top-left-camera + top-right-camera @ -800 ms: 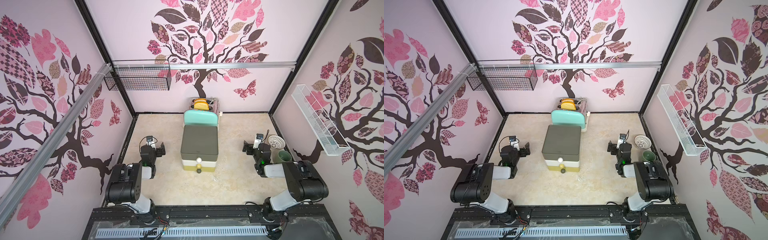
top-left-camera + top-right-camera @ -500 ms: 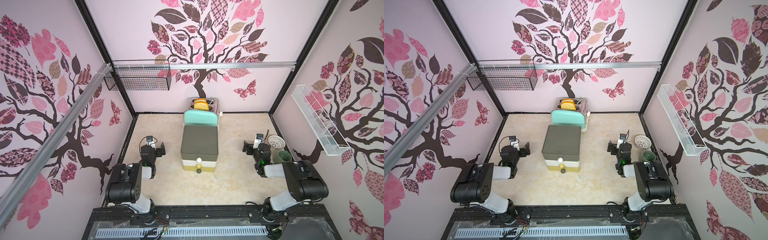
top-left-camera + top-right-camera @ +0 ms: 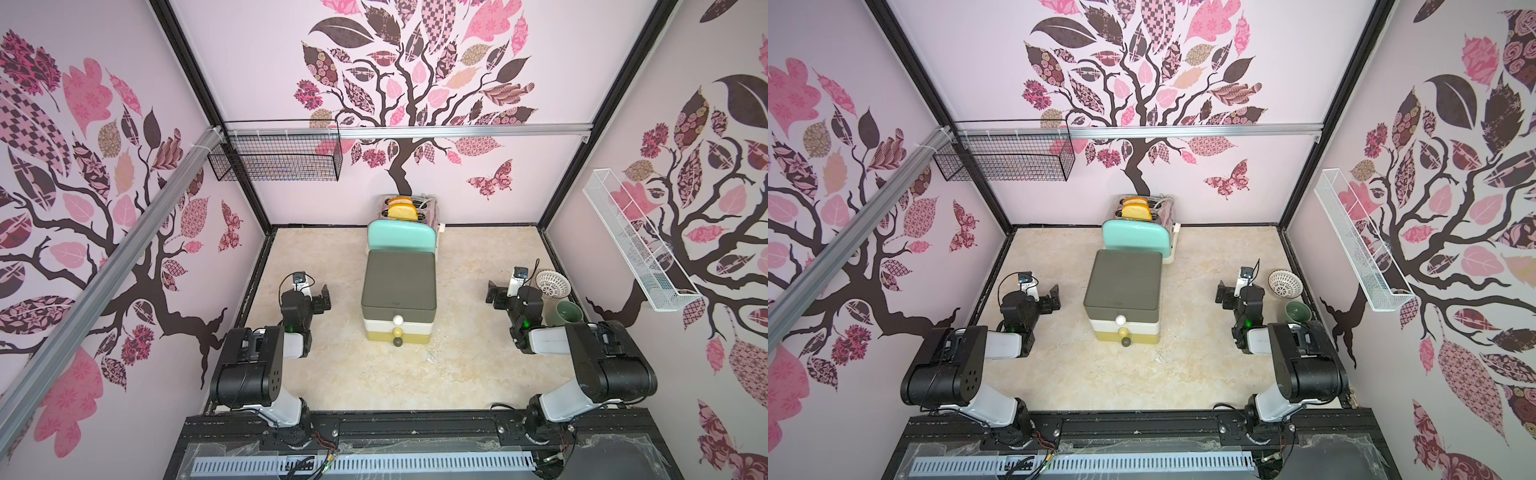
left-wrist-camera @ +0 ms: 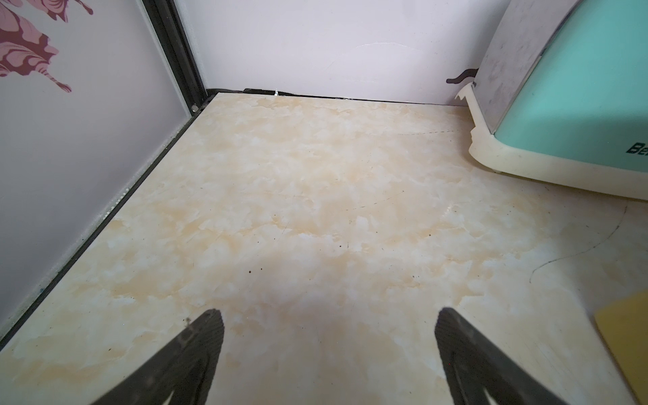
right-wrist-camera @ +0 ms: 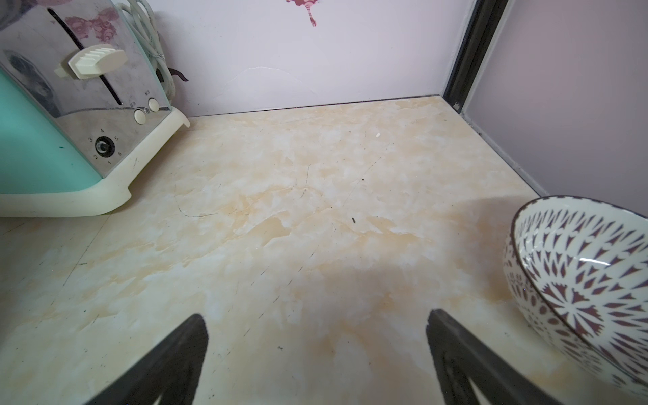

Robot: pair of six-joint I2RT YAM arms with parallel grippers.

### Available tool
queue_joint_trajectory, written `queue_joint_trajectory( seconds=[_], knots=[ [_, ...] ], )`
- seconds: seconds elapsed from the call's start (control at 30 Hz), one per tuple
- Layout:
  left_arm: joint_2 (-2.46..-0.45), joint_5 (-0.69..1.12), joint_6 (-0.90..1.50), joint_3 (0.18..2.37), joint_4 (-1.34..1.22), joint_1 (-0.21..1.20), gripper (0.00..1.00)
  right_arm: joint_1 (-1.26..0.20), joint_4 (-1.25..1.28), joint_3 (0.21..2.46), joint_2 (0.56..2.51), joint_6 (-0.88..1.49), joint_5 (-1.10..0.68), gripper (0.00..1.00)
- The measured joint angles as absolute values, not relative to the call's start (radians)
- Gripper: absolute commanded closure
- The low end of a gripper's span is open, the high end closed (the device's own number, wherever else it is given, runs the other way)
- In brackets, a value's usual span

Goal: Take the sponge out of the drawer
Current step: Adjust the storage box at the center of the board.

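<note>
Drawer unit point(image 3: 399, 307) shut, bowl point(image 5: 582, 280) empty; both arms' jaws wide open, holding nothing.

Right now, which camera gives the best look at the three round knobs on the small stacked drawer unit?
Both top views: the stacked drawer unit's white, yellow and dark round knobs line up on its closed front. The left wrist view catches only a yellow corner, apparently that unit's. The right wrist view misses it.

Overhead stereo pair; low wrist closeups.
</note>
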State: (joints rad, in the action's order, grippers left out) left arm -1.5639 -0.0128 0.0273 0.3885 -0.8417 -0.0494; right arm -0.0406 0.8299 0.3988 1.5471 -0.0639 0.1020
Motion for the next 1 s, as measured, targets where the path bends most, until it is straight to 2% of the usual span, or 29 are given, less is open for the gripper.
queue_joint_trajectory(
  seconds=[0.13,0.23,0.27,0.37,0.47,0.57,0.6,0.77,1.0],
  knots=[
    [-1.564,0.006,0.03,0.389,-0.843,-0.062,0.03,-0.04,0.829,0.399,1.547,-0.064,0.098,0.02],
    [-1.564,0.014,0.03,0.389,-0.843,-0.068,0.31,-0.04,0.826,0.399,1.547,-0.062,0.097,0.08],
    [-1.564,0.017,0.033,0.389,-0.843,-0.069,0.35,-0.04,0.826,0.399,1.547,-0.06,0.097,0.01],
    [-1.553,-0.001,0.05,0.389,-0.838,-0.068,0.38,-0.059,0.864,0.381,1.543,-0.081,0.115,0.01],
    [-1.451,-0.051,0.071,0.392,-0.731,-0.068,0.38,-0.112,0.68,0.398,1.415,-0.114,0.116,0.11],
    [-1.326,-0.07,0.088,0.442,-0.621,-0.064,0.37,-0.138,0.435,0.544,1.271,-0.11,0.05,0.27],
    [-1.305,-0.065,0.096,0.464,-0.599,-0.06,0.37,-0.145,0.378,0.602,1.234,-0.103,0.03,0.29],
    [-1.304,0.114,0.095,0.701,-0.426,-0.018,0.29,-0.208,0.166,0.764,1.105,-0.067,-0.081,0.32],
    [-1.418,0.48,0.015,1.095,-0.171,0.061,0.3,-0.344,-0.079,0.76,1.057,-0.008,-0.307,0.35]
  ],
)
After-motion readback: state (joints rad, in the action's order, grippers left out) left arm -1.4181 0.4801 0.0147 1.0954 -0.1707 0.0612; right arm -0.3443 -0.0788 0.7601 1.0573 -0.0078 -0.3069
